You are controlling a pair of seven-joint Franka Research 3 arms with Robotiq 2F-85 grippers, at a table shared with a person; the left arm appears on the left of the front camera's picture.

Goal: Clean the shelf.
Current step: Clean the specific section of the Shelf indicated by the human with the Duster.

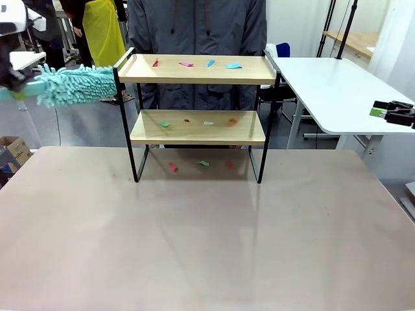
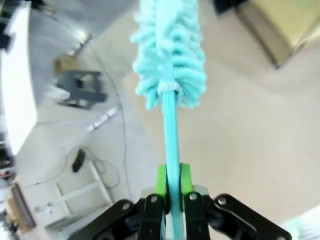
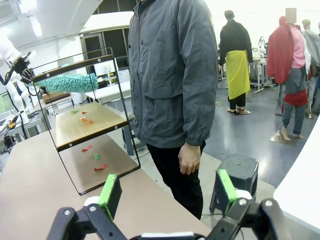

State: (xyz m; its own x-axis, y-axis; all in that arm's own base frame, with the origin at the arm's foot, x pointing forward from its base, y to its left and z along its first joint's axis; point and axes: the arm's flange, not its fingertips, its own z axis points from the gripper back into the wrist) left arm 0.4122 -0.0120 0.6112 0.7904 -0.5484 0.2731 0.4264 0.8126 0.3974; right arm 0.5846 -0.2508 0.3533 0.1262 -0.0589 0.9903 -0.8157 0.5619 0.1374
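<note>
Tabletop [image 1: 194, 246]: shelf [image 1: 198, 97] right of left end effector [image 2: 172, 181]

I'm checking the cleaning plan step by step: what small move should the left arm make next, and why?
Probably carry the duster rightwards over the end rail onto the shelf's top board. The left claw is shut on its handle, the fluffy head hangs just outside that rail at about board height, and coloured scraps lie along the board.

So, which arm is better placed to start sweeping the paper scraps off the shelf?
The left. The left gripper is shut on the teal duster, whose head hangs beside the shelf at its top board. The right gripper is open, empty, far off to the side.
</note>
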